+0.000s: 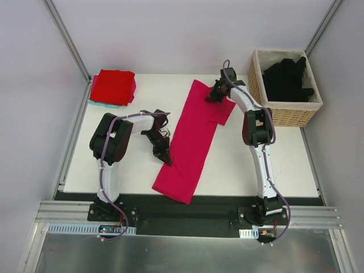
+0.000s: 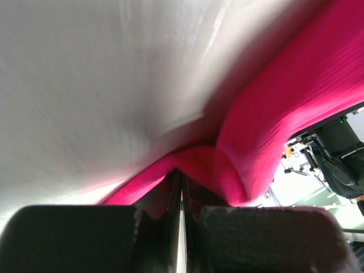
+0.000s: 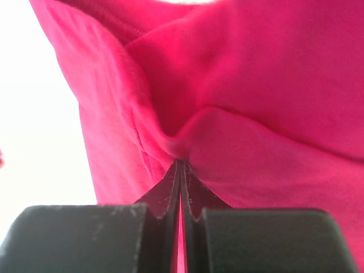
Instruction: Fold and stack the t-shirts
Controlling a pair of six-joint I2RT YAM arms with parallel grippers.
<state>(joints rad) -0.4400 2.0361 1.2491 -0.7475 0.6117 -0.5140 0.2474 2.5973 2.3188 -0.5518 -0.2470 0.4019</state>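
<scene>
Left fingers (image 2: 175, 186) clenched on magenta t-shirt (image 1: 192, 139) side edge, right fingers (image 3: 174, 183) pinching its far sleeve, open table (image 1: 256, 168) either side

The left arm (image 1: 111, 139) bent at a raised elbow and reached to the right, its wrist angled down. The left gripper (image 1: 164, 153) sat low with its jaws pinched together on the edge of the pink shirt (image 1: 193, 142). The right arm (image 1: 257, 128) stretched far forward, its wrist turned left. The right gripper (image 1: 215, 95) was clamped tight on the same shirt's far end.

A t-shirt (image 1: 190, 145) lies across the table (image 1: 244, 170), a folded stack (image 1: 114, 86) far left, shirts (image 1: 287, 79) in the basket (image 1: 290, 114) far right
</scene>
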